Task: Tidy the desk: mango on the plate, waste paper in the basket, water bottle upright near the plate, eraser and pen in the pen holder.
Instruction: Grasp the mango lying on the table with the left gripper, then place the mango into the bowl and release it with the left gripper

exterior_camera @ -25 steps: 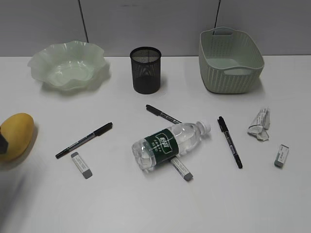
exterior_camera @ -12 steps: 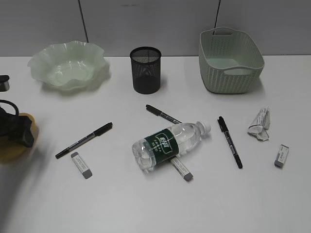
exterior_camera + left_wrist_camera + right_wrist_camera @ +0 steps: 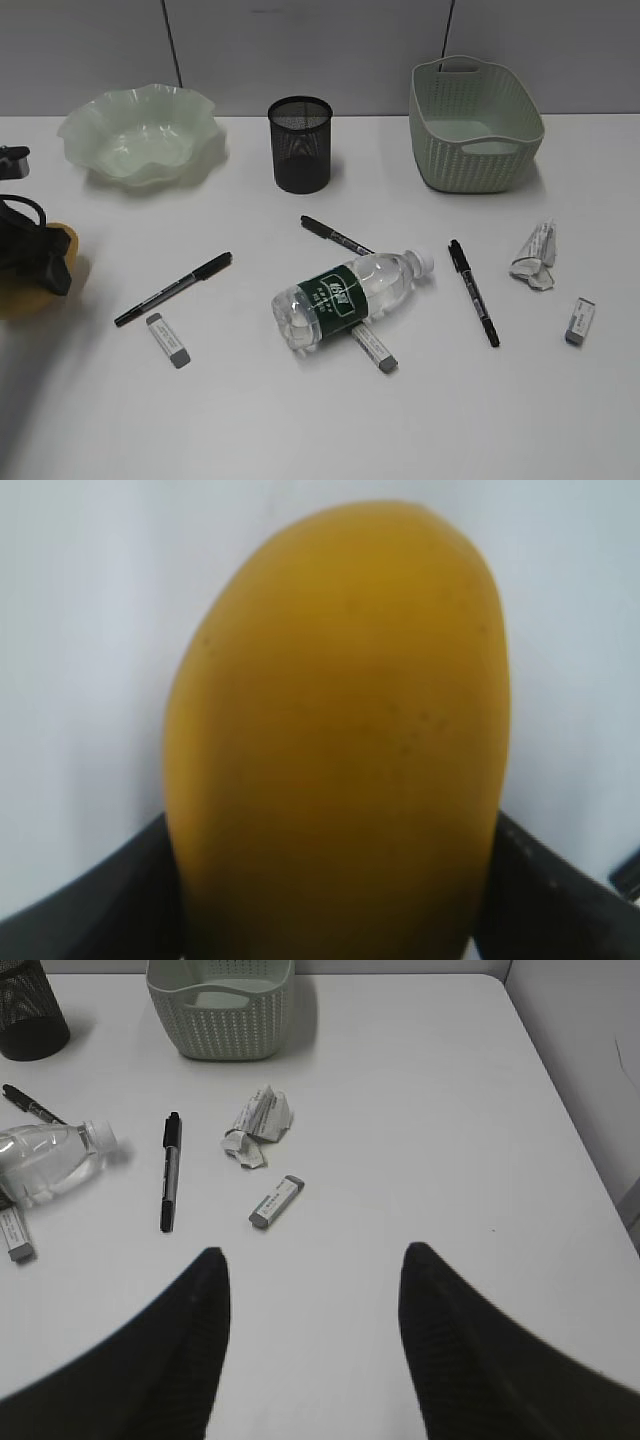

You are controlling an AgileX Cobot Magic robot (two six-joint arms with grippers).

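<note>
The yellow-orange mango (image 3: 338, 700) fills the left wrist view, and my left gripper (image 3: 330, 825) is shut on it, one black finger against each side. In the exterior view the gripper (image 3: 35, 262) covers most of the mango (image 3: 22, 298) at the desk's left edge. The wavy green plate (image 3: 140, 135) is behind it. The water bottle (image 3: 345, 295) lies on its side mid-desk. The waste paper (image 3: 533, 255), basket (image 3: 475, 125) and pen holder (image 3: 300, 143) stand apart. My right gripper (image 3: 312, 1252) is open and empty above bare desk.
Three black pens (image 3: 172, 288) (image 3: 335, 236) (image 3: 472, 290) and three grey erasers (image 3: 167, 340) (image 3: 374, 348) (image 3: 579, 320) lie loose on the desk. One eraser and one pen are partly under the bottle. The desk's right edge (image 3: 560, 1080) shows in the right wrist view.
My left gripper came in from the left edge and settled over the mango. The mango has shifted slightly up in the exterior view. Everything else is unmoved.
</note>
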